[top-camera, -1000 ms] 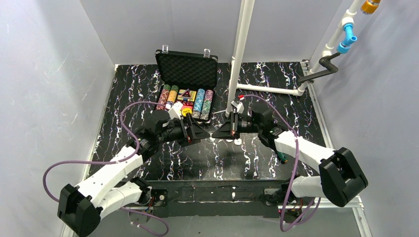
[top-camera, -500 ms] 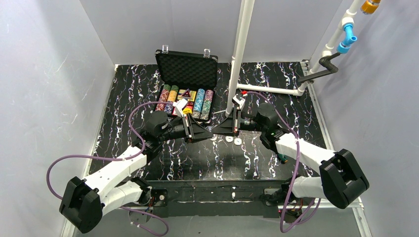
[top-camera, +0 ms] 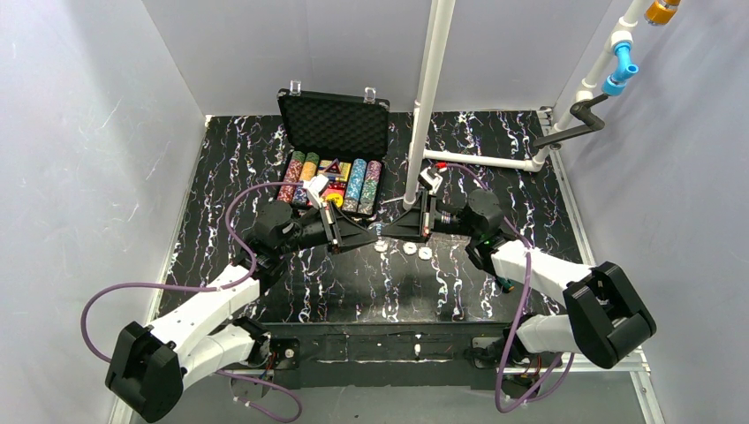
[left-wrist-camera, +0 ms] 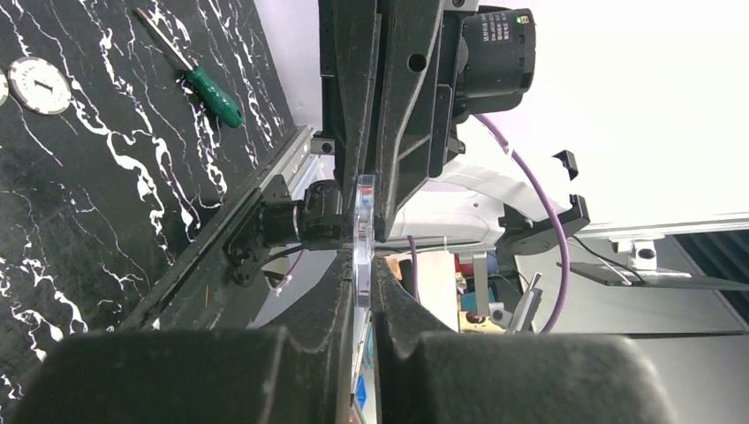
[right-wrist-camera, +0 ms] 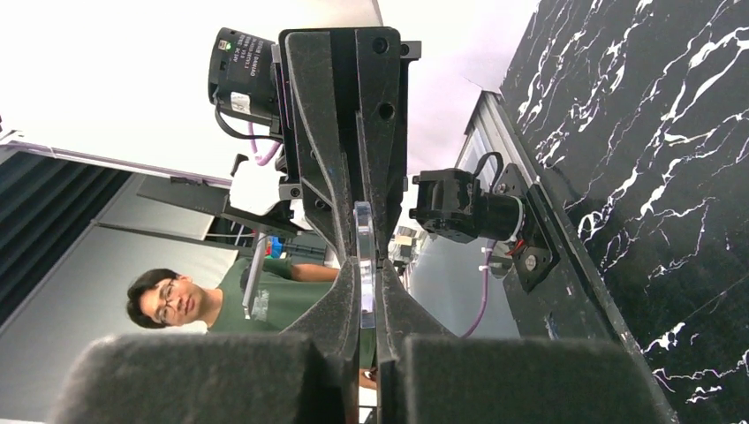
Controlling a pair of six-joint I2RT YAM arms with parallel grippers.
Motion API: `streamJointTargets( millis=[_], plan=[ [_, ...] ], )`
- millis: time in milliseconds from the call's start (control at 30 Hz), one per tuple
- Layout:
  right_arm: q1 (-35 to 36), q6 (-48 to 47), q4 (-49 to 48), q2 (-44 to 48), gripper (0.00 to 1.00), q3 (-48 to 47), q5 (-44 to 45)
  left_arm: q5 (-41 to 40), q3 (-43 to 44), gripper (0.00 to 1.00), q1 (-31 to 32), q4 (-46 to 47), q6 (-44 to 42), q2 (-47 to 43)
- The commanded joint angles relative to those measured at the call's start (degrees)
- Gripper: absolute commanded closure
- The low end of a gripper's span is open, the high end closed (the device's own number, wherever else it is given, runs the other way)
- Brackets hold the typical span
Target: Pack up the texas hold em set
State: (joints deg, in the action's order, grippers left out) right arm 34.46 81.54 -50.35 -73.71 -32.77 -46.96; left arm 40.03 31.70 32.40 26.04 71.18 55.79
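Clear plastic, seen edge-on as a thin plate (left-wrist-camera: 362,231), stands clamped between the closed fingers of the left gripper (left-wrist-camera: 358,269). A second ago those jaws stood wide apart; they have come together on the plate. The right gripper (right-wrist-camera: 364,265) meets it tip to tip from the opposite side and is closed on the same plate, unchanged over the last second. Both grippers therefore hold one item at once, above the tabletop (top-camera: 265,150) and not touching it. The plate's outline cannot be told from either wrist view.

Judgement: this is a handover at the point of double grip. The left arm has taken hold, and the right arm has not yet let go. The plate is probably part of the set and is not yet packed.

Outward from the meeting point, in the top view:
- Three white discs (top-camera: 410,249) lie loose on the tabletop at 5 o'clock, just beside the fingertips.
- The black case (top-camera: 334,124) sits at 11 o'clock, near the left gripper, lid raised and foam showing.
- Rows of poker chips (top-camera: 358,184) fill its base, so most of the set is already in place.
- A green-handled screwdriver (left-wrist-camera: 212,95) lies well apart on the right arm's side.

Remaining work, as judged: release by the right gripper, placement of the plate, collection of the loose discs, then lid closure.
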Motion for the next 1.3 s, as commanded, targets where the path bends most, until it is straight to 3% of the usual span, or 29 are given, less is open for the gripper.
streamJointTargets(
  millis=[0, 100, 200, 267, 367, 567, 700, 933, 1267],
  plan=[
    [-0.16, 0.31, -2.18, 0.45, 0.82, -0.35, -1.11, -0.9, 0.18, 1.0, -0.62, 1.05, -1.61, -1.19],
    [-1.37, -8.36, 14.28, 3.02, 0.34, -2.37, 1.12, -3.49, 3.34, 1.0, -2.12, -9.42, -6.66, -1.81],
    [-3.54, -21.8, 43.62, 8.48, 0.23, -6.8, 11.41, -10.88, 8.79, 1.0, -6.11, -28.18, -15.41, -2.37],
    [-5.07, -26.58, 52.81, 10.68, 0.21, -7.99, 15.29, -16.0, 12.42, 1.0, -8.96, -36.68, -22.28, -0.95],
    [-6.65, -29.76, 57.47, 12.62, 0.21, -8.05, 16.11, -21.49, 19.28, 1.0, -13.27, -44.81, -30.37, 5.51],
    [-7.45, -31.46, 59.5, 14.17, 0.24, -6.84, 15.02, -29.0, 35.53, 1.0, -18.65, -52.49, -46.54, 23.86],
    [-7.86, -31.42, 59.33, 15.35, 0.25, -5.37, 14.74, -30.78, 43.8, 1.0, -20.68, -55.18, -52.94, 36.22],
    [-8.83, -31.97, 60.09, 15.93, 0.26, -5.01, 13.82, -25.69, 49.53, 1.0, -24.28, -52.63, -51.71, 47.86],
    [-9.24, -32.34, 59.9, 14.37, 0.27, -6.18, 12.65, -18.55, 47.57, 1.0, -25.82, -46.66, -41.06, 52.65]
  ],
)
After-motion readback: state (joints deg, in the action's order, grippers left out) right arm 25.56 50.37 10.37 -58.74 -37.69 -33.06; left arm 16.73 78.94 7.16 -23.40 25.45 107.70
